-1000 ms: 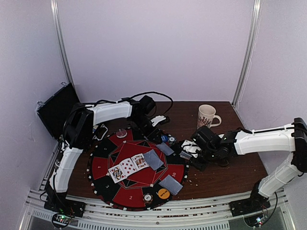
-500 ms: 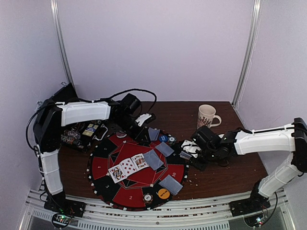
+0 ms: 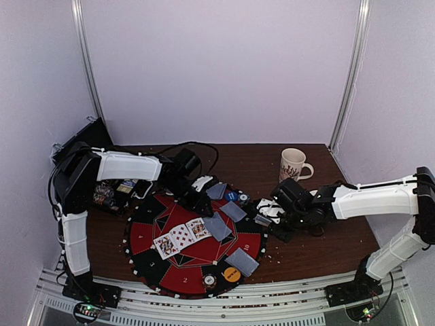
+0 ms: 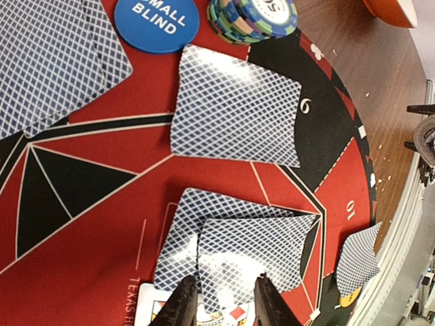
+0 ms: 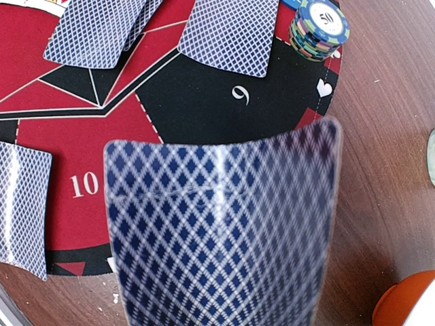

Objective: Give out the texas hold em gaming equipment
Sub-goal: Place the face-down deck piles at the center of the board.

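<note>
The round red-and-black poker mat (image 3: 146,238) holds face-up cards (image 3: 181,236) and several face-down blue-backed cards. My left gripper (image 3: 202,198) hovers open and empty over the mat's far part. In the left wrist view its fingertips (image 4: 185,299) frame two overlapped face-down cards (image 4: 238,238) lying on the mat. The blue small blind button (image 4: 156,20) and a chip stack (image 4: 255,17) lie beyond. My right gripper (image 3: 272,216) is at the mat's right edge, shut on blue-backed cards (image 5: 221,231) that hide its fingers. An orange button (image 3: 232,274) lies at the near edge.
A white patterned mug (image 3: 293,164) stands at the back right. An orange bowl (image 5: 408,302) sits just off the mat by my right gripper. A black case (image 3: 81,153) and a chip tray (image 3: 117,192) are at the left. Cables trail behind the left arm.
My left arm has swung left and its gripper has come nearer, over the mat's far part. A face-down card now shows beside the small blind button. The right arm has not moved.
</note>
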Available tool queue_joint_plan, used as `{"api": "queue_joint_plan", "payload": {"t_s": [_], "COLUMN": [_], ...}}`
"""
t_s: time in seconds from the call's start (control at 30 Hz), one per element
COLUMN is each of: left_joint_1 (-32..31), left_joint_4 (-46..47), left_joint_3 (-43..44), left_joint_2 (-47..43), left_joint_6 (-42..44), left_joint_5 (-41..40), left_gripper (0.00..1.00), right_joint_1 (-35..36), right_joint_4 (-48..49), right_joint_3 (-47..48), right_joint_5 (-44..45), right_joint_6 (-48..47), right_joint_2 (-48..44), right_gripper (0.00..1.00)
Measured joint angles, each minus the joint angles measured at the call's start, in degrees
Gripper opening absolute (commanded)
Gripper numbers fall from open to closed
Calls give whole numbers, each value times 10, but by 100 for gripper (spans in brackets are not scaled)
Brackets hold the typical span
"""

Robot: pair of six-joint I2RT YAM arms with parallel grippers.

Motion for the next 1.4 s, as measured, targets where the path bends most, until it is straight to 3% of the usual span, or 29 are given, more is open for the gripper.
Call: {"api": "queue_joint_plan", "payload": {"t_s": [0.5,1.2,1.4], "left_joint_1": [-1,-12,-13], "left_joint_4": [0,-1,-2], "left_joint_3": [-35,-36,-36], "left_joint_2": [-1,-1,-1], "left_joint_6": [-9,-12,-11], "left_joint_5": [-23,2,6], "left_gripper": [35,9,10], "right_joint_1": [0,23,24], "right_joint_4": [15,33,33], "right_joint_3": [-1,-2,-2], "right_joint_5": [-22,-15,-11], "right_joint_6": [31,103,117], "right_joint_2": [11,85,86], "right_gripper": [24,23,28]}}
